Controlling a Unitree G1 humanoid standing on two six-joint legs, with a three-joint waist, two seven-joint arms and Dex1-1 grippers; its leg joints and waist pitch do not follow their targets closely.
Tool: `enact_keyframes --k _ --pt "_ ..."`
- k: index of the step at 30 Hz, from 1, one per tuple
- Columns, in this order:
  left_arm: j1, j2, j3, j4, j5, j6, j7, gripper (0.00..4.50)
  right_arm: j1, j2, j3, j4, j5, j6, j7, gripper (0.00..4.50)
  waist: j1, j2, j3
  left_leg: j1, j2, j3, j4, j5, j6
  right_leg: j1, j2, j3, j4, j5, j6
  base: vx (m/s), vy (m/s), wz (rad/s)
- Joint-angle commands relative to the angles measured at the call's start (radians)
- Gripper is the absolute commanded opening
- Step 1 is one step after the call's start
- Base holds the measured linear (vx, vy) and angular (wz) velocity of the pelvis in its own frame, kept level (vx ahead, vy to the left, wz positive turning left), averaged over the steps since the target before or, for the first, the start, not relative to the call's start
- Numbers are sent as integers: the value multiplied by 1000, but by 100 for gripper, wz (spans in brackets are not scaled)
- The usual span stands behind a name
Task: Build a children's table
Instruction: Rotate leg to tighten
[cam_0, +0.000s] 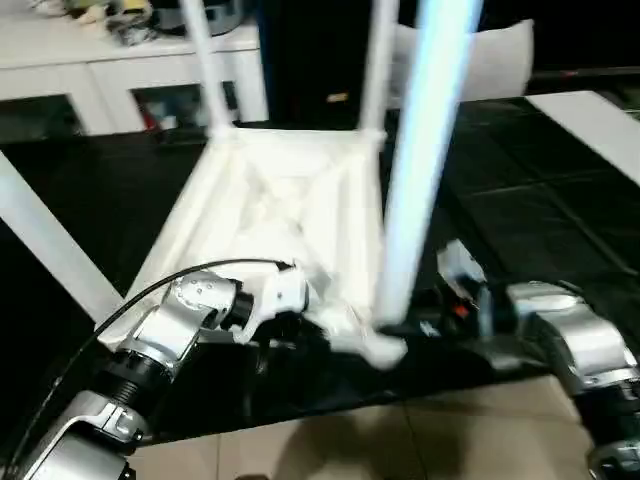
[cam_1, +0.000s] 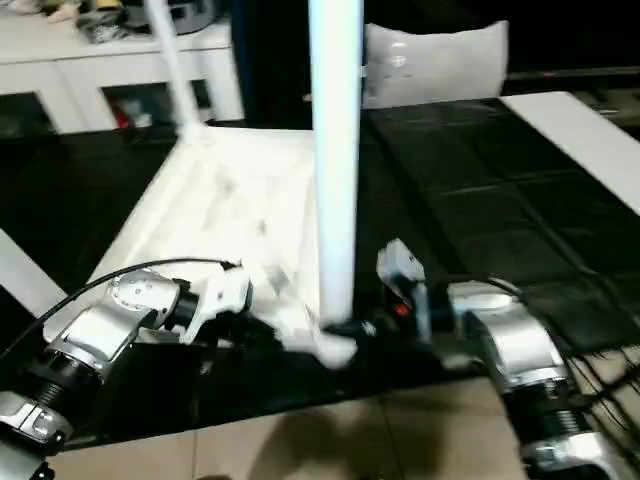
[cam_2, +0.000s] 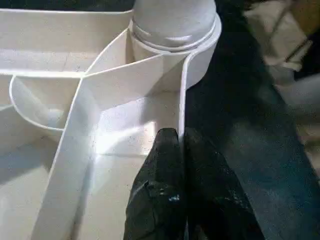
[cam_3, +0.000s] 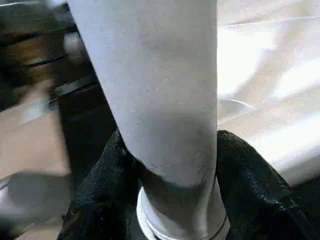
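Your right pincer (cam_3: 170, 200) is clamping its two black fingers (cam_3: 250, 175) around the base of the near-right leg (cam_1: 335, 150), just above the corner socket (cam_1: 335, 345); the fingers are standing part-way open, pressed against the leg on both sides. That leg is standing upright in the near-right corner of the table top (cam_0: 290, 210).

Your left pincer (cam_2: 182, 165) is closed almost fully, its fingers (cam_2: 157, 195) pinching the thin side wall (cam_2: 181, 100) of the top just beside that same socket.

The top is lying upside down on the black surface (cam_0: 540, 220), its ribbed underside facing up. Two more legs (cam_0: 205, 60) are standing in the far corners, and a fourth leg (cam_0: 45, 245) is angling out at the near left.

Beyond the surface, a white cabinet (cam_0: 60, 80) is sitting at the far left and a pale cushion (cam_1: 435, 60) at the far right. Tan floor (cam_0: 350, 445) is showing along the near edge.
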Motion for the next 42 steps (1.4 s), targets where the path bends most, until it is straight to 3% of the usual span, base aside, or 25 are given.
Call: enact_keyframes --k 1,3,5,6,7,9,10,11,12,13,14,15,16,17,18,19,21,24,26,27,29,31,33,36,42 --pt "-4 -71 -14 -76 -31 33 42 0 -8 69 26 15 -19 59 -133 195 -26 1 -56 -2 16 10 -68 -242 59 72 -36 -4 -140 -611 134 0 0 0" --pt "-18 -124 6 -78 -22 99 140 0 -37 165 -16 47 -57 122 -351 195 -49 25 -56 -40 112 -45 -134 -412 62 131 -48 38 -21 -478 96 0 0 0" --pt "-51 -181 43 -52 -10 150 256 0 -71 255 -55 101 -88 126 -538 195 -52 19 -43 -1 131 -50 -172 -542 25 95 -61 133 50 -264 -11 -8 -31 -3" --pt "-54 -185 46 -49 -10 153 264 0 -73 261 -58 105 -89 126 -548 195 -71 -39 -28 61 -30 20 -35 -418 3 8 -36 53 -134 -758 119 0 0 0" --pt "-74 -216 71 -30 -3 170 341 0 -91 307 -87 138 -79 125 -622 195 -96 -51 -36 72 -101 66 77 -267 64 -37 -20 -12 -189 -1019 255 0 0 0" --pt "-92 -237 89 -16 5 177 391 0 -110 333 -96 179 -96 94 -688 230 -125 3 -66 -68 8 -8 -11 -241 96 140 -52 -41 -113 -696 328 56 42 -36" --pt "-100 -247 97 -11 5 174 408 0 -117 348 -105 195 -95 76 -710 251 -82 40 -79 -82 104 -77 -69 -252 118 170 -80 57 54 -473 222 88 65 -40" --pt "-104 -254 102 -14 5 179 422 0 -122 363 -115 202 -95 67 -729 265 -85 50 -66 -6 144 -86 -125 -307 122 78 -78 131 77 -160 43 0 0 0" --pt "-105 -255 101 -16 6 181 423 0 -122 370 -120 200 -92 60 -729 268 -87 -15 -41 1 20 -24 -67 -399 47 59 -55 113 -49 -449 56 0 0 0" --pt "-106 -255 100 -17 7 183 424 0 -123 375 -124 198 -89 55 -728 268 -90 -40 -37 97 -116 60 86 -270 63 -66 -28 23 -167 -970 217 0 0 0" --pt "-103 -246 91 -22 18 172 414 0 -120 380 -129 181 -91 62 -723 274 -107 -63 -44 29 -106 56 73 -249 88 1 -31 0 -158 -978 275 0 0 0" --pt "-101 -240 84 -24 26 164 407 0 -118 384 -133 171 -92 67 -720 299 -95 -23 -68 -39 -66 28 14 -193 111 84 -41 -3 -137 -800 343 57 38 -33" --pt "-98 -233 81 -25 33 163 402 0 -115 381 -134 161 -93 63 -720 299 -91 1 -71 -32 -33 9 -11 -161 118 81 -41 0 -137 -706 334 57 38 -33" --pt "-96 -226 79 -23 37 158 399 0 -111 377 -136 155 -92 49 -718 314 -82 39 -81 -58 85 -61 -55 -120 150 120 -60 45 -34 -457 230 0 0 0" --pt "-95 -212 78 -16 40 148 390 0 -100 364 -136 136 -83 40 -700 314 -70 51 -76 -2 151 -83 -100 -149 170 67 -76 116 45 -213 67 0 0 0" --pt "-96 -191 75 -5 47 127 379 0 -81 342 -129 107 -79 19 -670 336 -69 3 -45 1 48 -19 -77 -295 92 45 -58 116 -45 -343 3 0 0 0" --pt "-99 -165 70 10 54 94 363 0 -56 316 -121 72 -76 7 -635 345 -66 -31 -45 34 -81 48 4 -232 91 12 -52 56 -130 -857 186 0 0 0" --pt "-117 -104 66 64 76 17 333 0 25 248 -116 -50 -53 19 -554 376 -60 25 -76 -9 16 2 -59 -141 129 83 -28 6 -140 -559 229 0 0 0" --pt "-129 -91 71 91 86 -11 347 0 50 228 -119 -88 -50 20 -538 394 -44 42 -76 -5 126 -52 -111 -176 165 85 -53 82 -28 -269 83 0 0 0" --pt "-133 -87 74 100 89 -20 354 0 61 220 -122 -104 -47 23 -534 402 -43 17 -54 14 70 -9 -100 -278 109 51 -52 90 -74 -347 18 0 0 0" --pt "-146 -71 82 135 82 -66 344 43 102 195 -134 -164 -38 17 -522 417 -57 -18 -44 32 -59 47 -40 -248 78 36 -33 17 -154 -729 176 14 26 0" --pt "-148 -59 89 152 70 -106 329 53 132 182 -140 -208 -37 16 -532 436 -67 14 -67 -6 -5 19 -62 -196 114 79 -15 -16 -165 -602 250 0 0 0" --pt "-135 -51 98 137 60 -124 324 69 168 173 -142 -280 -24 80 -552 449 -55 39 -74 -12 100 -34 -109 -192 143 100 -48 47 -78 -381 129 0 0 0" --pt "-74 -75 159 29 -26 -100 324 100 220 187 -151 -372 -14 99 -586 450 -57 -9 -52 16 -25 30 -70 -189 57 56 -56 36 -139 -567 87 36 25 4" --pt "104 -156 302 -265 -141 100 517 143 301 232 -136 -501 -19 140 -671 450 -60 17 -71 -9 12 13 -86 -57 96 77 -43 34 -119 -427 109 9 7 1"
